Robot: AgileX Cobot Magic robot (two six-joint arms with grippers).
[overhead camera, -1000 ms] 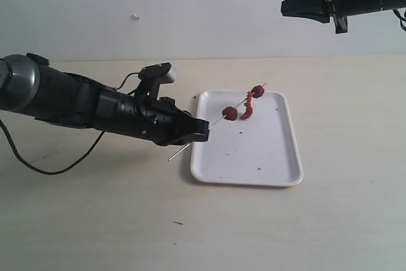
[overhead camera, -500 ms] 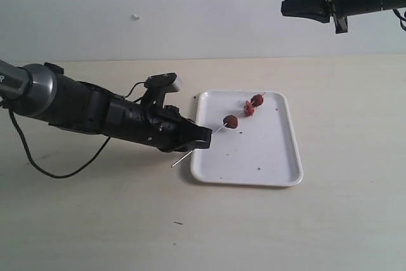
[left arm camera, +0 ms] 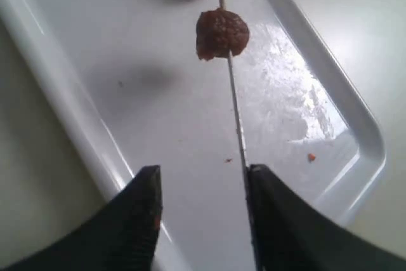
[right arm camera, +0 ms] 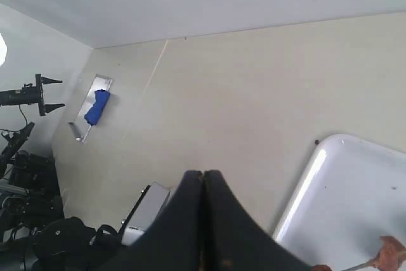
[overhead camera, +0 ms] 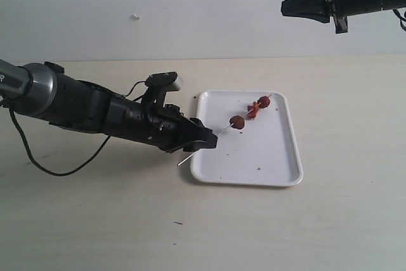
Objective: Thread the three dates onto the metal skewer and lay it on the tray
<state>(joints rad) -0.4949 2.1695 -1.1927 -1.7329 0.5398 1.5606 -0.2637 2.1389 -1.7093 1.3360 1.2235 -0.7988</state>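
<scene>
Okay, your left gripper (overhead camera: 204, 141) is open, gripping nothing. The skewer (overhead camera: 222, 131) with three dates (overhead camera: 237, 122) sits mid-frame over the tray (overhead camera: 266, 157), its tail overhanging the left rim. It touches one finger (left arm camera: 279, 220), so retreating could drag it off. Your right gripper (overhead camera: 285, 9) is shut and empty, upper right.

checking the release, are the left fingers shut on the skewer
No, the left fingers stand apart, and the skewer runs along one of them.

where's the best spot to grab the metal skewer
Grip the metal skewer on its bare stretch between the nearest date and the end overhanging the rim of the tray, coming from the left arm's side, jaws across the rod. The three dates fill its far half.
</scene>
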